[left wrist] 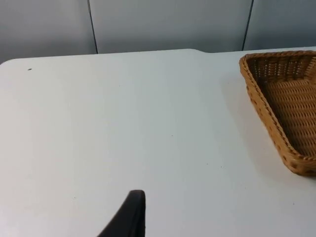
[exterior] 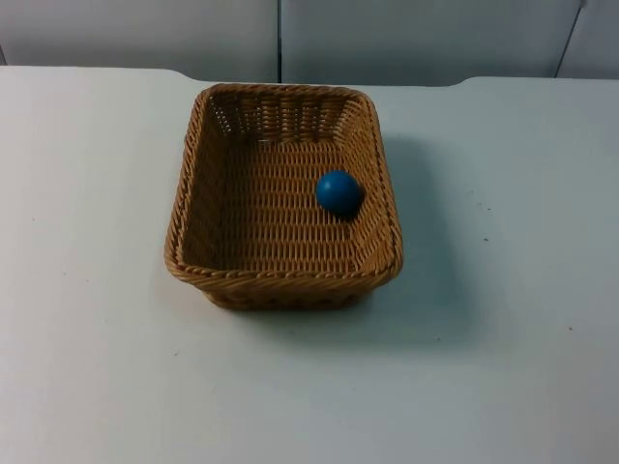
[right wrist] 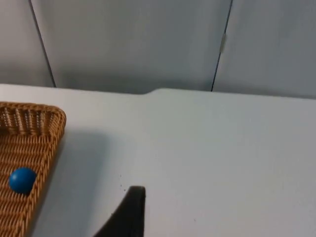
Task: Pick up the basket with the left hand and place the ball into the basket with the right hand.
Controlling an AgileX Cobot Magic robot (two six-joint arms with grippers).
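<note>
A tan wicker basket (exterior: 280,278) stands on the white table, near its middle. A blue ball (exterior: 338,192) lies inside it, against the right wall. In the left wrist view, my left gripper (left wrist: 129,217) is over bare table, well apart from the basket (left wrist: 291,98), which lies off to its side. In the right wrist view, my right gripper (right wrist: 129,212) is likewise over bare table, apart from the basket (right wrist: 34,133), where the ball (right wrist: 22,179) rests on the woven floor. Neither gripper touches the basket or the ball.
The grey partition wall (exterior: 416,39) closes the table's far edge. Bare white table top (exterior: 87,319) surrounds the basket on all sides.
</note>
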